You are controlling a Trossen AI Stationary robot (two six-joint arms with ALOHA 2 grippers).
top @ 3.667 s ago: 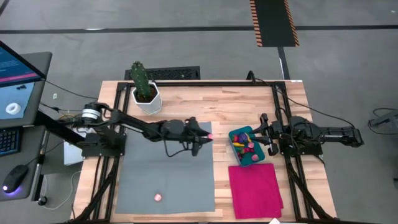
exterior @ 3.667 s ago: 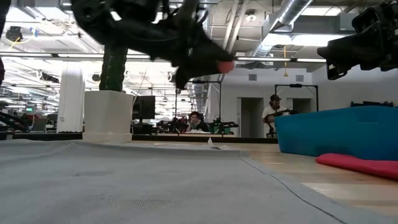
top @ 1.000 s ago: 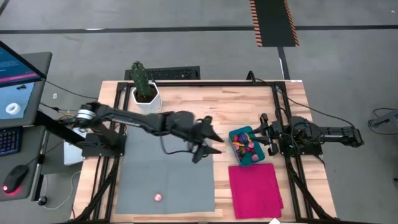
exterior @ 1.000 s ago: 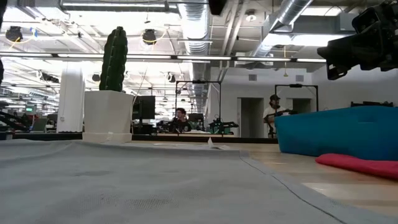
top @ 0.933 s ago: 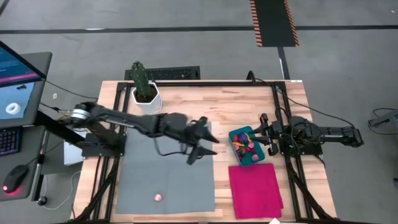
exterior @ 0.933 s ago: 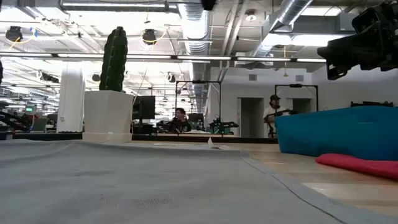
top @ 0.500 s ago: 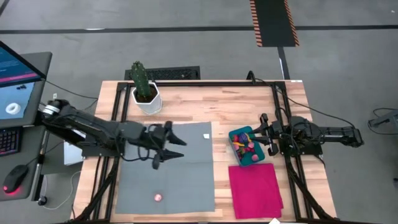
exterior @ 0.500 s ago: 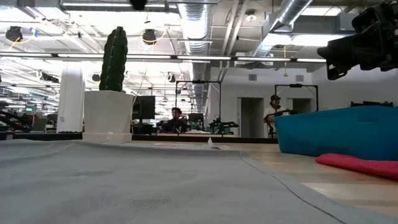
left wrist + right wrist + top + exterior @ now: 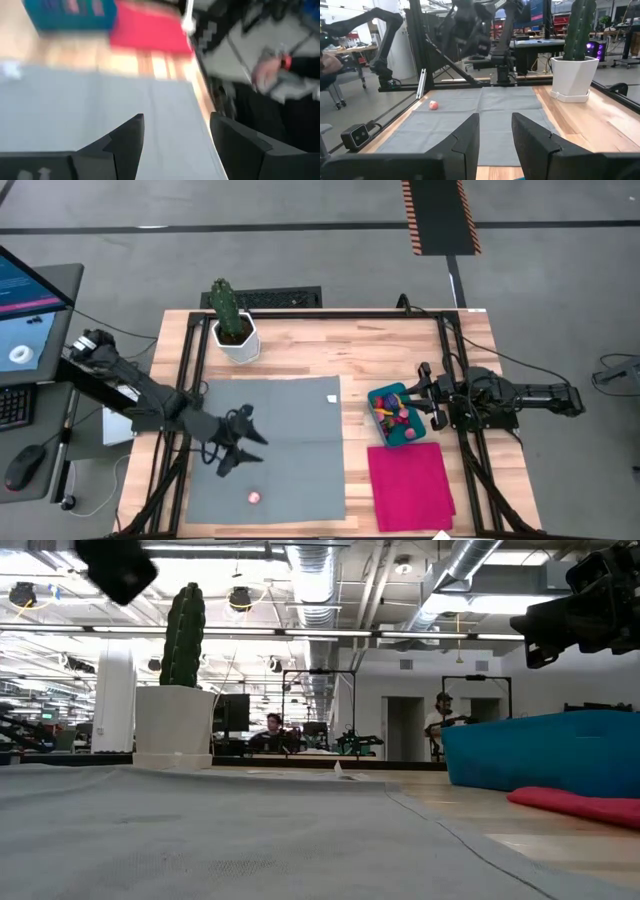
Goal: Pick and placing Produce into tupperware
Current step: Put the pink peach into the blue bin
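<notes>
Overhead, one teal tupperware (image 9: 393,416) is seen at 3 o'clock on the wooden worktop (image 9: 380,350), filled with a heap of small red, pink and yellow produce (image 9: 391,412) too crowded to be counted. One lone pink-red piece (image 9: 254,498) is left at 7 o'clock on the single grey mat (image 9: 290,435), well apart from the tub. One magenta cloth (image 9: 411,484) is laid at 5 o'clock, just beside the tupperware. One green cactus (image 9: 226,306) is stood in a white pot (image 9: 238,342) at 11 o'clock.

Two arms are counted. The left pincer (image 9: 243,448) is held above the mat near its 8 o'clock side, fingers spread wide with nothing between them. The right pincer (image 9: 426,396) is parked just beside the tupperware's 3 o'clock edge, fingers parted and nothing gripped.

Beyond the worktop, a grey floor (image 9: 300,250), a monitor (image 9: 30,310) and a black-and-orange striped strip (image 9: 438,216) are shown; two people (image 9: 268,732) are glimpsed far off in the workshop.
</notes>
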